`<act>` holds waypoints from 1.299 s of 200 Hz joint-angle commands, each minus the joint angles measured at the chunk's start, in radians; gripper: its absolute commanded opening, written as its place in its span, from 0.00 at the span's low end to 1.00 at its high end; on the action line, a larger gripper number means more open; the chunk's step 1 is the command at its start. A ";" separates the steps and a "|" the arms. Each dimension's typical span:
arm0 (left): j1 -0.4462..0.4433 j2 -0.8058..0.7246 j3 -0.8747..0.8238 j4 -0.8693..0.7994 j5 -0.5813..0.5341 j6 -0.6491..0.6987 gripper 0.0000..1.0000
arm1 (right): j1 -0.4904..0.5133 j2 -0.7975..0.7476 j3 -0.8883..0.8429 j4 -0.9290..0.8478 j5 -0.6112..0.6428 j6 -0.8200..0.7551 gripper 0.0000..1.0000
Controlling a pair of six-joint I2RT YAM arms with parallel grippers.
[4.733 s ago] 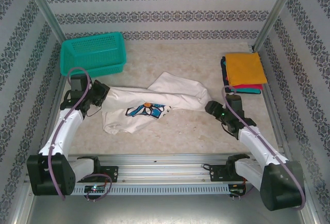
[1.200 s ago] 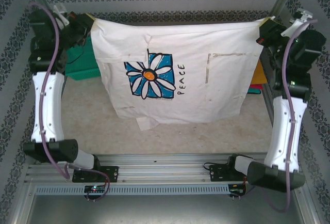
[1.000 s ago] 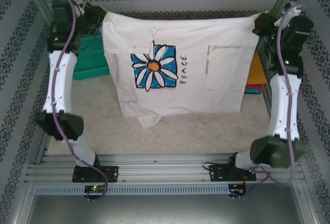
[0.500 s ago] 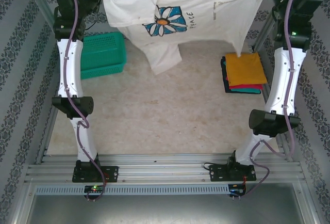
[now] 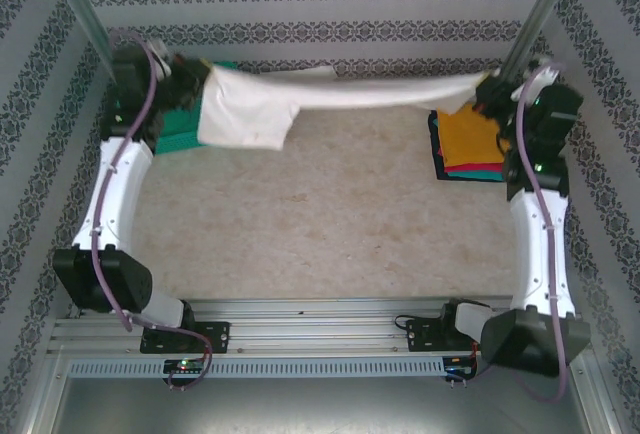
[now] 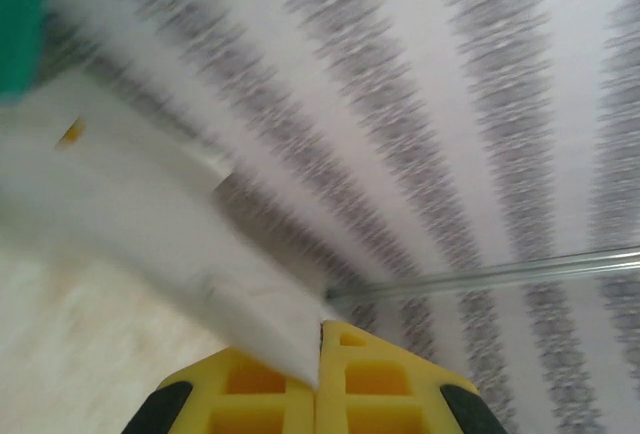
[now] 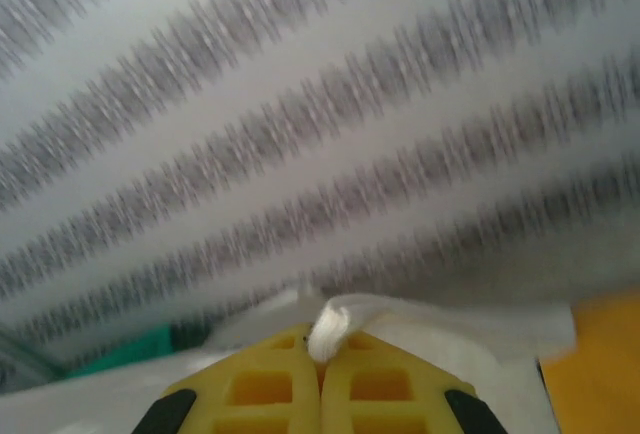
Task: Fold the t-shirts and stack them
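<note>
Left tool (image 5: pixel 192 82) and right tool (image 5: pixel 488 90) pinched the white t-shirt (image 5: pixel 245 114), stretched along the desk's (image 5: pixel 320 224) far edge; middle open.

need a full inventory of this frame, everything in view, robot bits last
white t-shirt: one, white, stretched in the air across the far side between the two grippers, one part hanging down at the left
folded shirts: one stack, orange on top with red and teal edges beneath, far right of the table
basket: one, teal mesh, far left, partly behind the shirt and left arm
table: one, beige
rail: one, silver, near edge, under both arm bases
left gripper: one, yellow fingers, shut on the white t-shirt
right gripper: one, yellow fingers, shut on the white t-shirt
</note>
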 commanded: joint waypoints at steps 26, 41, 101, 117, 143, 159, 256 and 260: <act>-0.003 -0.192 -0.548 0.068 0.027 -0.007 0.00 | 0.045 -0.247 -0.481 -0.053 -0.022 0.132 0.00; -0.003 -0.181 -0.657 0.107 0.027 -0.008 0.00 | 0.058 -0.275 -0.606 -0.089 0.027 0.147 0.00; 0.002 -0.083 -0.808 0.172 0.042 0.010 0.00 | 0.061 -0.284 -0.836 -0.160 0.170 0.209 0.00; 0.023 -0.115 -0.847 0.136 0.025 0.028 0.00 | 0.058 -0.285 -0.841 -0.206 0.217 0.199 0.00; 0.061 -0.185 -0.896 0.028 -0.033 0.072 0.00 | 0.047 -0.292 -0.866 -0.263 0.260 0.201 0.00; 0.068 -0.218 -0.920 -0.012 -0.054 0.094 0.02 | 0.042 -0.309 -0.878 -0.285 0.279 0.206 0.00; -0.049 -0.257 -0.671 -0.161 -0.335 0.317 1.00 | 0.098 -0.340 -0.685 -0.261 0.252 0.019 0.90; -0.073 -0.238 -0.644 -0.153 -0.350 0.328 1.00 | 0.108 -0.325 -0.673 -0.253 0.253 0.016 0.90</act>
